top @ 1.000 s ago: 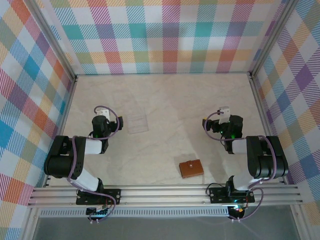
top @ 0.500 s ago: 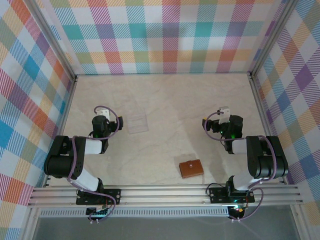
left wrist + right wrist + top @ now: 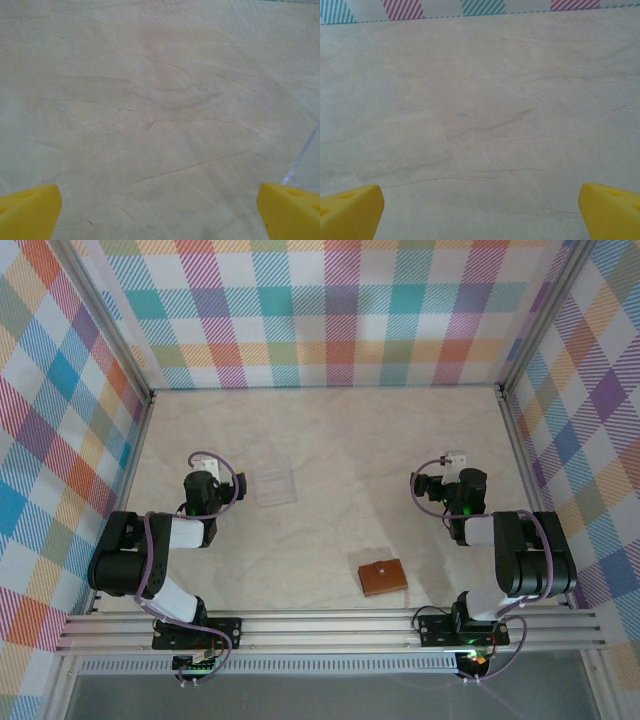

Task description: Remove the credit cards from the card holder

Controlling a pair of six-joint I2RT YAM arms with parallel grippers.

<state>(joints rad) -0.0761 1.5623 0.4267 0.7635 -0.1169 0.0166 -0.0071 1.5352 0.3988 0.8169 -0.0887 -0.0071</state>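
Note:
The card holder (image 3: pixel 383 577) is a small brown leather wallet lying folded shut, snap tab up, on the marble table near the front, between the arms and closer to the right one. The credit cards are hidden. My left gripper (image 3: pixel 203 476) hovers at the left, well away from the holder. In the left wrist view the left gripper (image 3: pixel 160 215) is open, yellow fingertips (image 3: pixel 30 212) wide apart over bare table. My right gripper (image 3: pixel 454 464) hangs behind and to the right of the holder. The right wrist view has the right gripper (image 3: pixel 480 215) open over bare marble.
A clear square plastic tray (image 3: pixel 274 485) lies just right of the left gripper; its edge (image 3: pixel 301 160) shows at the right of the left wrist view. Plaid walls and metal rails enclose the table (image 3: pixel 340 440).
The right wrist has shifted slightly to the right. The left arm, the card holder and the tray have not moved.

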